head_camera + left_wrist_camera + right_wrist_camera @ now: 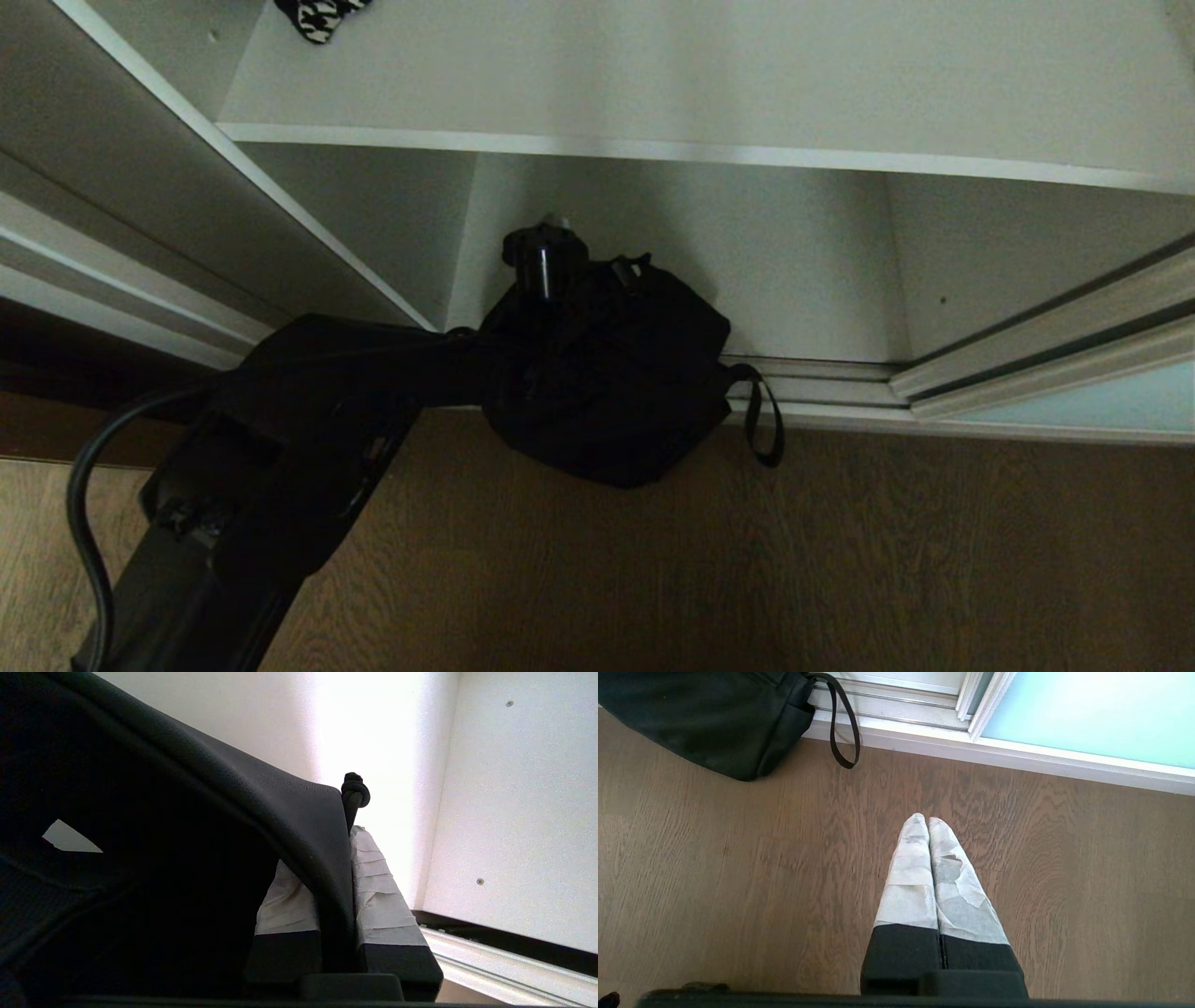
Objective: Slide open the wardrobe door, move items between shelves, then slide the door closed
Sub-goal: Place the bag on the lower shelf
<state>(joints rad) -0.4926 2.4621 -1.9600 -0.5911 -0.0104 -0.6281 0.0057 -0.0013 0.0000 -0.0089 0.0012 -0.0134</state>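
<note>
In the centre of the head view the left gripper (546,271) pinches the top edge of the black fabric bag (607,373); the left wrist view shows its taped fingers (378,891) pressed on a fold of the fabric. The bag hangs at the wardrobe's open bottom compartment, over the sill track and the wood floor (840,560), its webbing strap (761,415) dangling at its right. A white-grey shelf (709,154) crosses the upper frame. The frosted sliding door (1083,406) stands at middle right. The right gripper (928,823), fingertips pressed together and empty, hovers above the floor.
</note>
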